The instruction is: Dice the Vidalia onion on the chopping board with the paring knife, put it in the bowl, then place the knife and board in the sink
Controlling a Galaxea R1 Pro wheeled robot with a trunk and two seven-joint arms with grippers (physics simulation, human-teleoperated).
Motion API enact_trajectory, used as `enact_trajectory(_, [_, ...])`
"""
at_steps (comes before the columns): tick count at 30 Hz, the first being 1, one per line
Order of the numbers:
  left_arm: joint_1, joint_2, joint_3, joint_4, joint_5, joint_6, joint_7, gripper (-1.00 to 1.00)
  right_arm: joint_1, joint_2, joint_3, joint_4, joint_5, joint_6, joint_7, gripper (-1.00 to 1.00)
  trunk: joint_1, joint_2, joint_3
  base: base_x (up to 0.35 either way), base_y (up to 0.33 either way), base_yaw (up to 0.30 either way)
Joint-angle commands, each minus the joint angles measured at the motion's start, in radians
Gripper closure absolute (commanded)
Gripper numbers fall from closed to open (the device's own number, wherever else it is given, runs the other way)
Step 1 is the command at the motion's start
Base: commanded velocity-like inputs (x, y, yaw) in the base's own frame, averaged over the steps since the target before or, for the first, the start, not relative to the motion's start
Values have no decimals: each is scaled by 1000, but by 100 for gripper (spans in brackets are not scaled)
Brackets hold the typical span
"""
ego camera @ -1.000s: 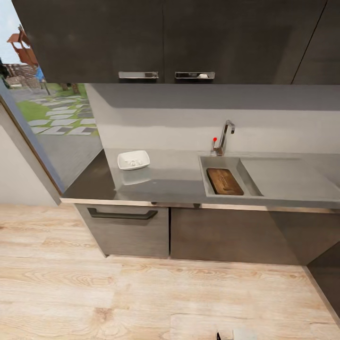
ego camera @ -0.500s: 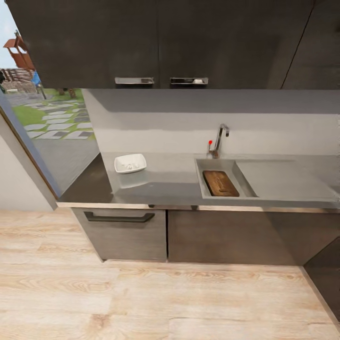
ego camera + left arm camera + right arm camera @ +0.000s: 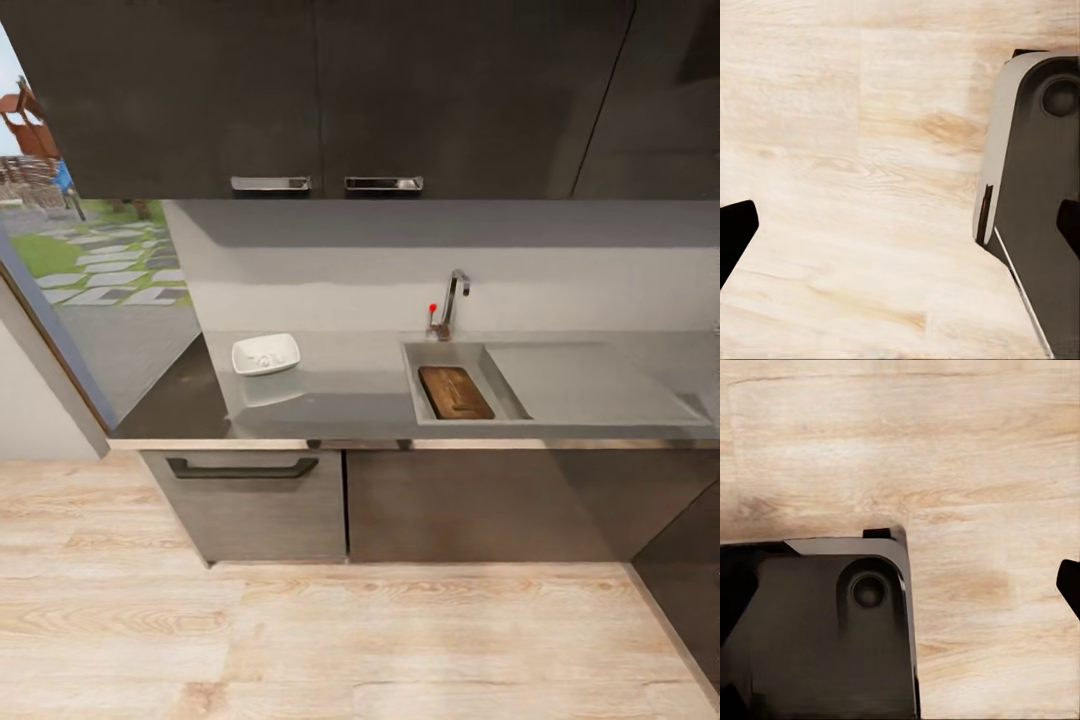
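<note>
1. Two grippers' state: can't tell; wrist cams look down at wood floor (image 3: 870, 187) and robot base (image 3: 817, 622).
2. Board (image 3: 455, 392) lies in sink (image 3: 425, 352), well ahead of both hands.
3. Bowl (image 3: 266, 354) on counter (image 3: 350, 390), holds white bits.
4. Knife, onion: not made out; check knife's in sink before finishing.

Both arms are hanging low, wrists pointing down toward the floor. In the left wrist view, two dark fingertips (image 3: 735, 236) of the left gripper are showing, one at each side edge of the frame, along with the robot's grey-and-black base (image 3: 1035, 202). In the right wrist view, a dark fingertip (image 3: 1069, 582) of the right gripper is showing, with the base (image 3: 817, 630) to the left of it. How far either pair of jaws is standing apart cannot be told.
</note>
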Motion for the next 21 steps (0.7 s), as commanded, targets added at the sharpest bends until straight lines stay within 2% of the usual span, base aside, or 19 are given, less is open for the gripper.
enact_trajectory(1, [0, 0, -2, 22, 10, -2, 1, -100, 10, 2, 10, 0, -5, -1, -3, -100, 1, -1, 0, 0, 0, -89])
enact_trajectory(9, [0, -8, -9, 142, 9, -5, -5, -100, 24, 8, 9, -1, -5, 64, -3, -100, 1, -1, 13, 0, 0, -90])
enact_trajectory(16, [1, -12, -10, 212, 9, -4, -8, -100, 24, 9, 9, -2, -5, 70, -3, -100, 1, -1, 24, 0, 0, -86])
enact_trajectory(21, [0, -24, -11, 245, 9, -5, -8, -100, 24, 9, 9, -2, -5, 70, -3, -100, 1, -1, 32, 0, 0, -80])
